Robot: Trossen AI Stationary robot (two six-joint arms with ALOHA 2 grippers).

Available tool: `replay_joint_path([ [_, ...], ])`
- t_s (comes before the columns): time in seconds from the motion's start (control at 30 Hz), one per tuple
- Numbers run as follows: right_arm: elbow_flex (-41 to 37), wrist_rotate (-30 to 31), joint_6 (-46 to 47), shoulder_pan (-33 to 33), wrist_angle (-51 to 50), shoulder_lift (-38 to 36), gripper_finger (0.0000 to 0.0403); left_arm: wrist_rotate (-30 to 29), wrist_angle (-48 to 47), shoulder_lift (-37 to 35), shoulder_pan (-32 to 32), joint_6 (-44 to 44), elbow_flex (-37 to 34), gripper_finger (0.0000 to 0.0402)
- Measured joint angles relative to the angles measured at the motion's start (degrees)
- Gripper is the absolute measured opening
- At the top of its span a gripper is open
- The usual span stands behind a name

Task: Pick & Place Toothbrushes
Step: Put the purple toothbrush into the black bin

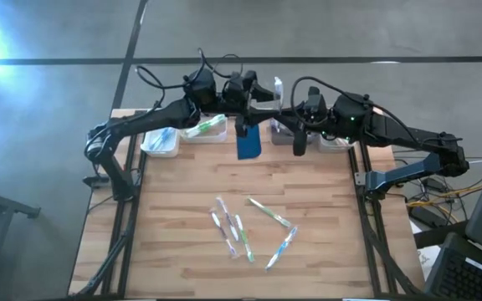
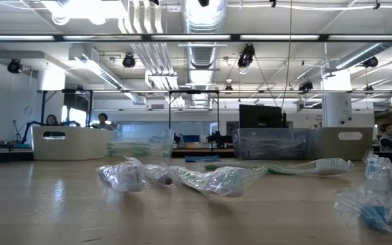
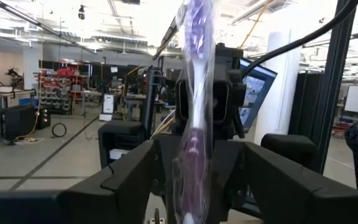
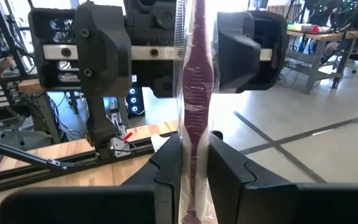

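- High view: both arms meet over the table's far edge, above the bins (image 1: 206, 130) and blue pad (image 1: 248, 142). Left gripper (image 1: 245, 88) and right gripper (image 1: 287, 113) face each other closely. Loose toothbrushes (image 1: 249, 227) lie scattered on bare wood near the front, well apart from the arms, pointing various ways; open tabletop (image 1: 174, 192) on both sides of them.
- Low view: wrapped toothbrushes (image 2: 182, 177) lie flat in crinkled clear film, one green-and-white brush (image 2: 298, 165) lengthwise across the table. Bins (image 2: 70, 143) stand along the far edge.
- Left wrist view: fingers (image 3: 129, 177) spread wide, released; a purple wrapped toothbrush (image 3: 194, 112) stands upright between them.
- Right wrist view: fingers (image 4: 166, 165) clenched on that toothbrush's (image 4: 194, 93) lower part, long axis upright.
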Motion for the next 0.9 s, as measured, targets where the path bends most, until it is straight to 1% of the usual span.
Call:
replay_joint_path([
  [0.2,0.0,-0.01,-0.87,0.04,-0.63,-0.34,0.0044,-0.02,-0.01,-0.1,0.2,0.02,0.0,0.0245],
  [0.37,0.0,0.14,-1.03,0.04,-3.97,-2.04,0.0045,-0.04,-1.7,-1.54,1.14,0.21,-0.24,0.0244],
  [0.5,-0.02,1.46,-1.03,0.04,-6.41,-3.84,0.0049,-0.08,-6.49,-3.06,2.24,1.56,-0.24,0.0243],
  [0.7,-0.02,3.2,-1.09,0.0,-8.91,-7.16,0.0044,-0.17,-13.98,-5.67,3.87,2.75,-0.28,0.0242],
  [0.9,-0.02,7.68,-1.21,-0.11,-11.2,-10.35,0.005,-0.19,-21.37,-6.92,5.49,3.39,-0.28,0.0242],
])
